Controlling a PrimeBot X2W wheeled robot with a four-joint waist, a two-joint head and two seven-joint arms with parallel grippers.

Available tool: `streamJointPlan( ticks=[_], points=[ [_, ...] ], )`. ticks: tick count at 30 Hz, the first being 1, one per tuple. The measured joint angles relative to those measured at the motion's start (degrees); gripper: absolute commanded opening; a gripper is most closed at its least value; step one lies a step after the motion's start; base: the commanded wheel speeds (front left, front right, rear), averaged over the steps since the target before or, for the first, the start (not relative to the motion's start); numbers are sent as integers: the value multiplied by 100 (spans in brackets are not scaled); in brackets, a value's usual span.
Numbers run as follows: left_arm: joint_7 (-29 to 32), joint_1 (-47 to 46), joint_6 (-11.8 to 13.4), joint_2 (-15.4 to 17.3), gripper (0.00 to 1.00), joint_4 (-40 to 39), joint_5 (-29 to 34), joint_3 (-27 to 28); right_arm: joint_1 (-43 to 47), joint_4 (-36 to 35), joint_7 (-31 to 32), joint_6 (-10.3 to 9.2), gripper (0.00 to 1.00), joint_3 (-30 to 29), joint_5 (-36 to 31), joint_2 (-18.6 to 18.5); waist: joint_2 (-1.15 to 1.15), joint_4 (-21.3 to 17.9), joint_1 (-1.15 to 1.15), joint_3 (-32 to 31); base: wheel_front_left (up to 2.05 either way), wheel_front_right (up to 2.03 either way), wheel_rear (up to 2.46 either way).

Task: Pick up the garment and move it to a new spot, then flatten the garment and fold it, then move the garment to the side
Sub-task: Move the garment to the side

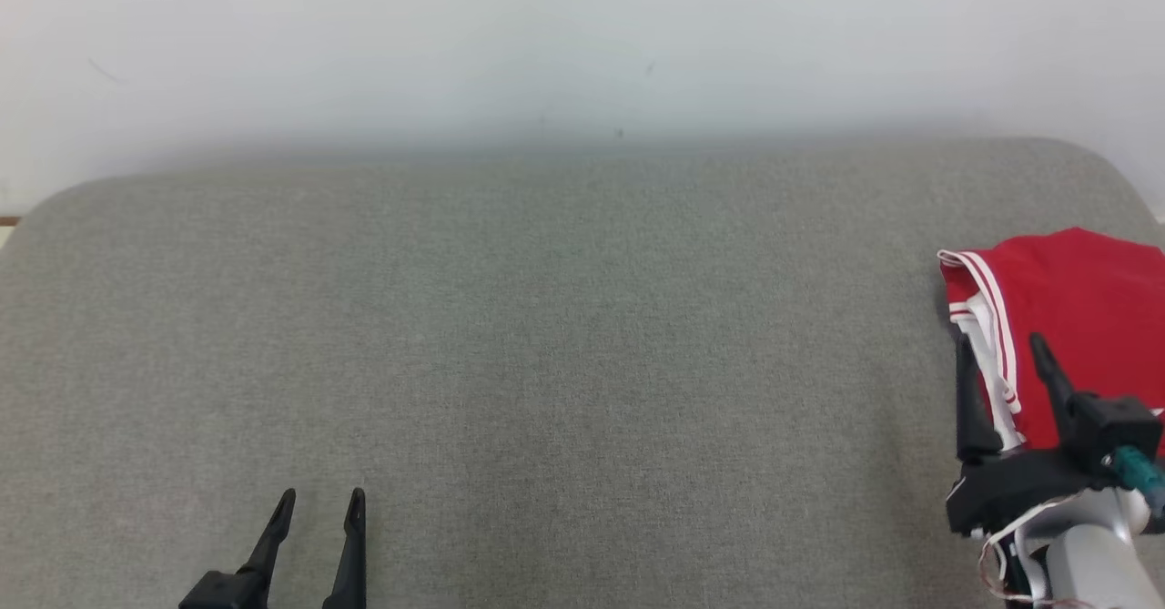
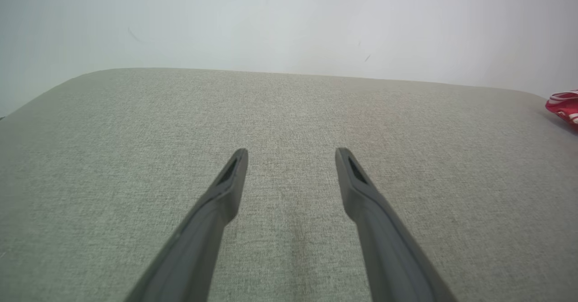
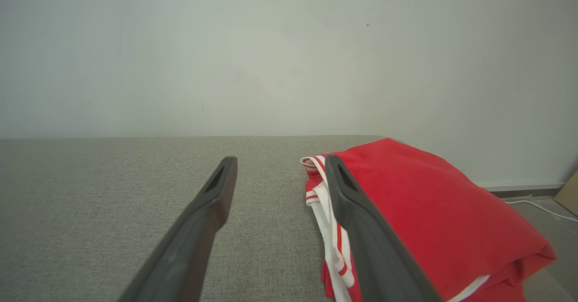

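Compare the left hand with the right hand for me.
The left hand hangs over bare grey cushion, well away from the red garment; the right hand is right at the garment's striped edge. The left hand sits low on the left side; the right hand reaches farther forward at the far right. Both are open and hold nothing.

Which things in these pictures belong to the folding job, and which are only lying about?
Job:
- red garment, folded, at the surface's right edge
- grey surface
- left gripper, open
- right gripper, open, by the garment

Lying about:
- white cable on the floor
- brown board corner
- wall
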Motion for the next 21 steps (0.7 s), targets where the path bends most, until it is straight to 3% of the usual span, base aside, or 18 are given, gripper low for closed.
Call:
streamJointPlan(
  ticks=[21],
  points=[
    [0,324,158,1,100,-13,162,188,1127,-492,0,0,100,531,142,576,0,411,1,-569,0,0,0]
  ],
)
